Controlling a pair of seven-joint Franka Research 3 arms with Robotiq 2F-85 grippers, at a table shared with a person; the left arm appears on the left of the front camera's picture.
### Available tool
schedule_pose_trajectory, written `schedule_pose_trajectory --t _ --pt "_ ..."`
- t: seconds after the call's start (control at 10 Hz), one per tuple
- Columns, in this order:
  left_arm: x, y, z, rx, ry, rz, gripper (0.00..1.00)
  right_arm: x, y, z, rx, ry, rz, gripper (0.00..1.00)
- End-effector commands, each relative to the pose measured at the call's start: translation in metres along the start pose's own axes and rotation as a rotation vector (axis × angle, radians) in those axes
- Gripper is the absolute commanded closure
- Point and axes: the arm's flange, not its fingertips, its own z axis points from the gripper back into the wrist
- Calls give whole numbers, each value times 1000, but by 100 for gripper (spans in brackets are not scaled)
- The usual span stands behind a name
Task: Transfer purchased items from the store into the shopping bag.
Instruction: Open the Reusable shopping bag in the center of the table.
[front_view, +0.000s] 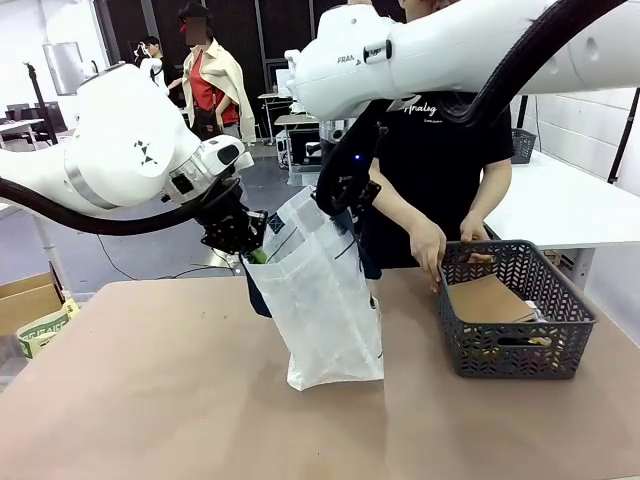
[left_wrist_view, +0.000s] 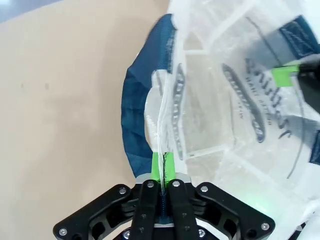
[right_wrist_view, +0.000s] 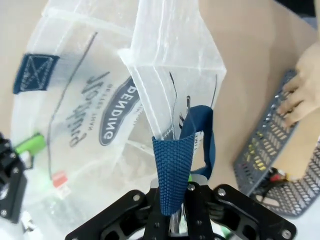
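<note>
Tan tabletop (front_view: 150, 410) lies closest, running across the whole bottom of the front view. Its lower left stretch is bare right up to the near edge, so there is plenty of open room on that side. Above it my two white arms come in, the left arm (front_view: 120, 150) from the upper left and the right arm (front_view: 450, 50) across the top. Between them, at the middle of the frame, the shopping bag (front_view: 325, 300) stands base down on the table with its mouth pulled wide. To its right, past a strip of bare table, the store (front_view: 515, 352) — the dark grey slotted basket — sits near the right edge of the frame. A person (front_view: 440, 150) stands behind it at the far side, one hand (front_view: 428, 250) over the basket's far left corner and the other hand (front_view: 472, 232) at its far rim. A flat brown package (front_view: 488, 298), one of the purchased items, lies inside the basket; what lies beside it I cannot make out.

My left pincer (left_wrist_view: 162, 164) is pressed together on the bag's thin translucent rim, with a green pad (left_wrist_view: 155, 167) on either side of it. My right pincer (right_wrist_view: 172, 204) is clamped on the bag's navy strap handle (right_wrist_view: 175, 165), which folds over the jaws.
</note>
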Motion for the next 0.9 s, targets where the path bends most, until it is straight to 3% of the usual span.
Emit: schedule_pose_trajectory --t 0.0,0.3,0.8 --pt "-6 -1 6 64 28 12 100 -22 -11 -5 17 -10 16 100" --pt "-9 -1 8 138 49 -12 100 -31 -19 -5 -34 -22 34 100" --pt "-8 0 3 96 54 -31 100 -19 -12 1 -22 -5 20 100"
